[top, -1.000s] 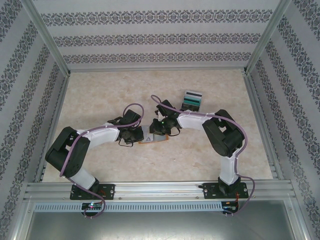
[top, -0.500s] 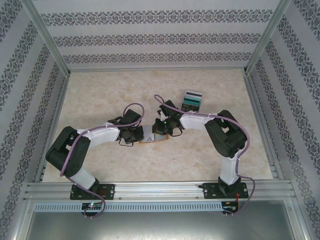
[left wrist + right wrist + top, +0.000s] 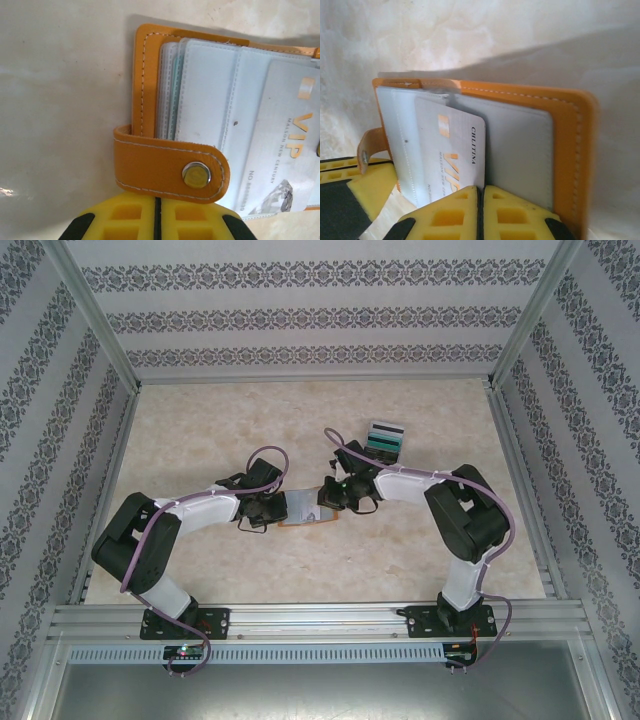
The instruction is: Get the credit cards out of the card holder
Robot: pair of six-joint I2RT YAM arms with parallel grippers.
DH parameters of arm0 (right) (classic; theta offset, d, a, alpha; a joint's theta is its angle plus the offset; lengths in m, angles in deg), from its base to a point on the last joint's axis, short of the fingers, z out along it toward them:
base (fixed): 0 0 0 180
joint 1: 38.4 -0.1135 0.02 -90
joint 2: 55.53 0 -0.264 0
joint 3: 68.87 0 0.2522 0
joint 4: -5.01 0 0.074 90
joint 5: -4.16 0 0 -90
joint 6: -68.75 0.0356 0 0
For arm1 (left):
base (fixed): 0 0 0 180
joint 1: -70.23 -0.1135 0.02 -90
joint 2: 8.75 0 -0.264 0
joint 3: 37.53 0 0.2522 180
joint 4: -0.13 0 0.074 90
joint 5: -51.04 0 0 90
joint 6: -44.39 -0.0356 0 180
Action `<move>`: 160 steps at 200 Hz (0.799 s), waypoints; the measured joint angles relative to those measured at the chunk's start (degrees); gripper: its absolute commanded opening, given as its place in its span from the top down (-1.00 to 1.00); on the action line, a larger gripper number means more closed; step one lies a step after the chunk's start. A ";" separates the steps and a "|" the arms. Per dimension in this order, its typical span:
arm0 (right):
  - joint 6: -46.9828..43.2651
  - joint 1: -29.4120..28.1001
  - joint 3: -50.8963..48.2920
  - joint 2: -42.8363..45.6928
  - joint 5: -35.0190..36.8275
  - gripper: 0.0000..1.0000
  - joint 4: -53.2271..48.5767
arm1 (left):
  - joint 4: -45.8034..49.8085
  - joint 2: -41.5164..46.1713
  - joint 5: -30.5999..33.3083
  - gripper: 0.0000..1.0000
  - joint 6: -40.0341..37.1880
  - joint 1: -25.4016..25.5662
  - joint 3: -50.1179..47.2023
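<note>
The orange card holder (image 3: 300, 512) lies open on the table between both arms. In the left wrist view its cover (image 3: 145, 75) and snap strap (image 3: 170, 167) sit just beyond my left gripper (image 3: 157, 200), which is shut with the strap across its tips. A pale grey VIP credit card (image 3: 451, 150) sticks partly out of a clear inner pocket (image 3: 520, 145). My right gripper (image 3: 481, 190) is shut on that card's edge. From above, the left gripper (image 3: 268, 510) is at the holder's left end and the right gripper (image 3: 336, 502) at its right end.
A few overlapping pale, teal and black cards lie behind the right gripper. The marble-patterned table (image 3: 200, 420) is walled by patterned panels, with a metal rail (image 3: 320, 618) along the near edge.
The right gripper has moved to the right, drawing the card further out of the holder. The left gripper has stayed in place at the holder's left end.
</note>
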 measured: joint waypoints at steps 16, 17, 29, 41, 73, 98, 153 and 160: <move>-0.24 0.35 -0.55 0.17 0.13 1.00 -0.02 | 0.00 -0.02 -0.04 1.00 0.00 -0.02 0.02; -0.28 0.35 -0.57 0.17 0.15 1.00 -0.04 | 0.00 0.00 -0.04 1.00 0.00 -0.02 0.02; -0.37 0.35 -0.61 0.17 0.13 1.00 -0.02 | 0.02 -0.02 -0.04 1.00 -0.02 -0.04 0.09; -0.50 0.35 -0.61 0.17 0.13 1.00 -0.02 | 0.11 -0.02 -0.09 1.00 -0.17 -0.09 0.11; -0.50 0.33 -0.61 0.17 0.11 1.00 0.02 | 0.55 -0.15 -0.24 1.00 -0.50 -0.17 0.46; -0.52 0.33 -0.50 0.17 -0.13 1.00 -0.02 | 0.70 -0.24 -0.24 1.00 -0.63 -0.17 0.59; -2.58 1.86 0.98 0.13 -2.14 1.00 -0.85 | 1.22 -0.35 -0.22 1.00 -0.87 -0.17 0.85; -2.95 2.21 1.07 0.13 -2.32 1.00 -0.96 | 1.25 -0.35 -0.22 1.00 -0.90 -0.17 0.85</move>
